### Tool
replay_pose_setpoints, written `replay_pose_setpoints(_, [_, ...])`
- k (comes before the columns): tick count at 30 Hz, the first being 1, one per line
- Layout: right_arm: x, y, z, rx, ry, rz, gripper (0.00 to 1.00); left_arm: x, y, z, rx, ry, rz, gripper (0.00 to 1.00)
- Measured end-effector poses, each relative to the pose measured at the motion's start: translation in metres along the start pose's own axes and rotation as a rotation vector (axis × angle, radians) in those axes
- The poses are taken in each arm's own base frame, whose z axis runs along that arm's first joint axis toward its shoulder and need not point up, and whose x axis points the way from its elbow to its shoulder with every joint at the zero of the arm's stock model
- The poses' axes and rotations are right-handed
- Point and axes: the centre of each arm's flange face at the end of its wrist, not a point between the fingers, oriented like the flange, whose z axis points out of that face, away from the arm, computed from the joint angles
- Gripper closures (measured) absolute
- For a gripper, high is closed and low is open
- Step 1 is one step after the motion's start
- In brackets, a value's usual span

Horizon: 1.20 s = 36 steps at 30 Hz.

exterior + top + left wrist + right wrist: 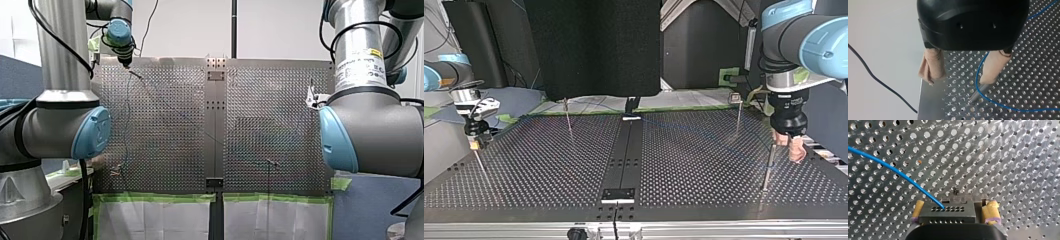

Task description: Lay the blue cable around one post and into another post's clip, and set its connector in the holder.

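Routing around the post seems to be the step in hand. My left gripper [958, 80] is hovering with its jaws wide and gripping nothing. Its beige pads [931, 65] are straddling the blue cable [976, 77], which is running down between them, close along one pad. The cable is bending around the foot of a thin metal post [979, 92] just ahead of that pad, then trailing away over the perforated table [1038, 75]. Standing open like this, the fingers are probably serving as a loose guide, letting the wire slide while the bend is settling on the post rather than pinching it. In the top view this gripper [788, 148] is sitting at about three o'clock on the table, just beside the post [768, 167].

My right gripper [954, 207] is clamping the black connector [948, 213] between its yellow pads [991, 213]. The connector's holed face is pointing ahead over the table, presumably so that the cable's end is staying under control until it is carried to the holder. In the top view that gripper [474, 142] is working at about nine o'clock, well apart from the other. A small fitting [958, 191] is showing just ahead of the connector, and I cannot tell whether it is the holder.

The cable is looking thin, smooth and bright blue, a single strand lying in slack curves. It is entering one hole in the upper of two rows on the connector, which is a squat black block.
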Motion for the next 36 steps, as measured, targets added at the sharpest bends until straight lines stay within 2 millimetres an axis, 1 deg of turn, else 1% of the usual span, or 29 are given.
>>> replay_pose_setpoints(25, [0.000,0.000,0.000,0.000,0.000,0.000,0.00,0.000,-0.003,-0.002,0.012,0.000,0.003,0.00])
replay_pose_setpoints(28, [0.000,0.000,0.000,0.000,0.000,0.000,0.00,0.001,-0.008,-0.004,0.038,0.002,0.012,0.00])
replay_pose_setpoints(31, [0.000,0.000,0.000,0.000,0.000,0.000,0.00,0.006,-0.015,-0.008,0.075,0.011,0.034,0.00])
replay_pose_setpoints(36, [0.000,0.000,0.000,0.000,0.000,0.000,0.00,0.023,-0.030,-0.015,0.147,0.026,0.075,0.00])
